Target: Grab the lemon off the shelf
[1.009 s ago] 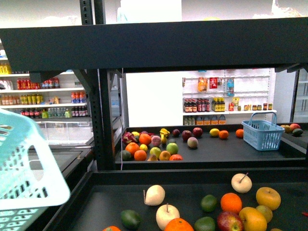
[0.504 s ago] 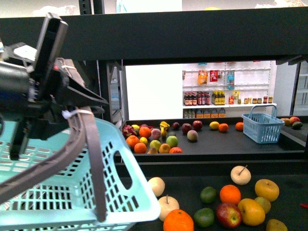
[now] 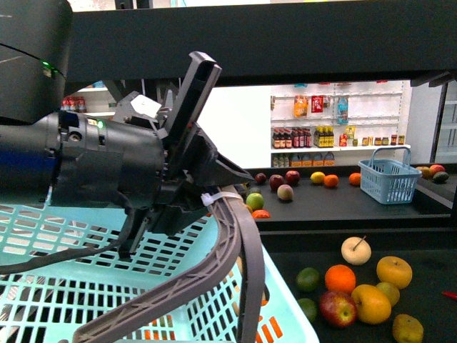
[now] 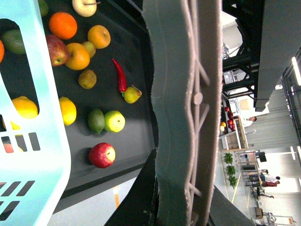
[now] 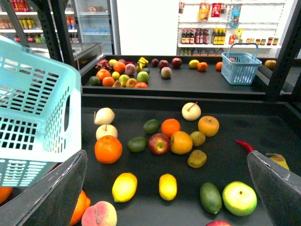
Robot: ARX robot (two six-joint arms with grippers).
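The left gripper (image 3: 214, 194) fills the left half of the front view. Its dark jaws are clamped on the grey handle (image 3: 239, 243) of a light teal basket (image 3: 43, 236), which spreads across the lower left of that frame. In the left wrist view the handle (image 4: 183, 108) runs straight through the grip, with the basket (image 4: 47, 155) wall beside it. The right gripper (image 5: 165, 159) hangs over the front tray with its fingers spread wide and nothing between them.

The lemon (image 5: 124, 186) lies on the dark front tray of the shelf (image 5: 225, 176), beneath that spread gripper. It is just beside a smaller oval yellow fruit (image 5: 168, 186), near an orange (image 5: 108, 149), and apart from the basket (image 5: 33, 122). From the left wrist the lemon (image 4: 23, 107) shows through the large opening in the basket wall.

In the lower right of the front view more fruit lies on the front tray, among it a red apple (image 3: 337, 307). On the rear tray, at the right middle of the frame, stands a small blue basket (image 3: 389, 179). Behind it are white wall shelves (image 3: 328, 148) of bottles.
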